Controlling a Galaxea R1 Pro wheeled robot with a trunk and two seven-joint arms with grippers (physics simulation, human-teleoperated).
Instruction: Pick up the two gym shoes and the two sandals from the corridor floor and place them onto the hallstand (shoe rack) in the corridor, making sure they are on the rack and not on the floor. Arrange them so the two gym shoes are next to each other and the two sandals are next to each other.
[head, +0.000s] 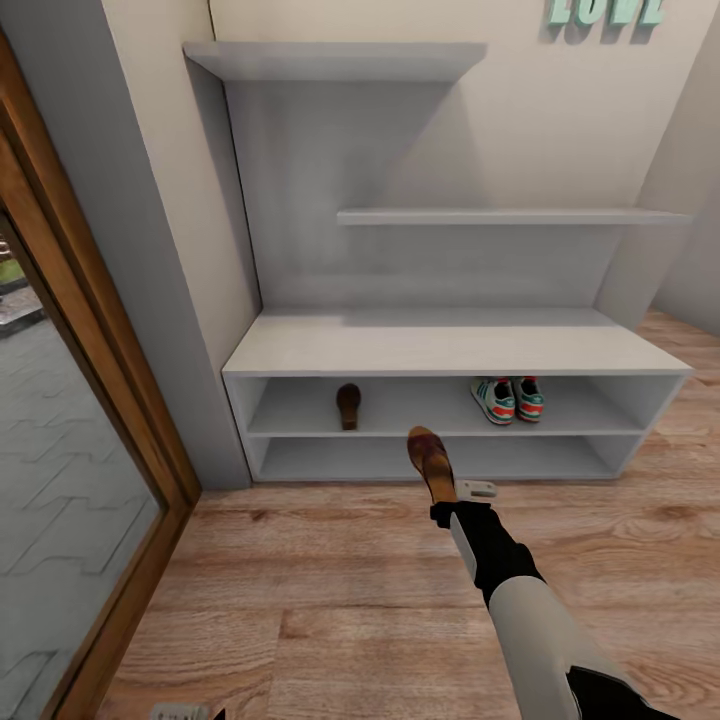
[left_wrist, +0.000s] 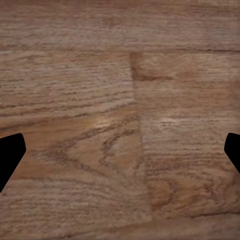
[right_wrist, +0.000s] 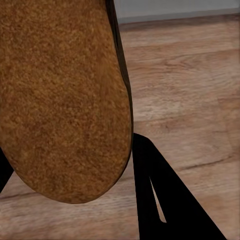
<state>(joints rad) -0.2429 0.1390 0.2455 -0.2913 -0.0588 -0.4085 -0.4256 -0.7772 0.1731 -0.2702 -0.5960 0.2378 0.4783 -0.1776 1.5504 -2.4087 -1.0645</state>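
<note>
I am carrying the second sandal (head: 431, 462) clamped in the right gripper (head: 446, 500) toward the shoe rack (head: 440, 345), where both gym shoes (head: 508, 399) and one sandal (head: 348, 405) are already sitting on the upper tier

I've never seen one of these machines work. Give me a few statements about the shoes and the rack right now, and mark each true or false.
1. The cream-white sneakers with green stripes sit side by side on the upper tier of the pale grey hallstand. True.
2. Both dark brown leather sandals are on the rack. False: one sandal is on it; the other sandal is in the right hand.
3. The left hand holds a shoe. False: it is empty over the wood floor.
4. The wall shelves are bare. True.
</note>
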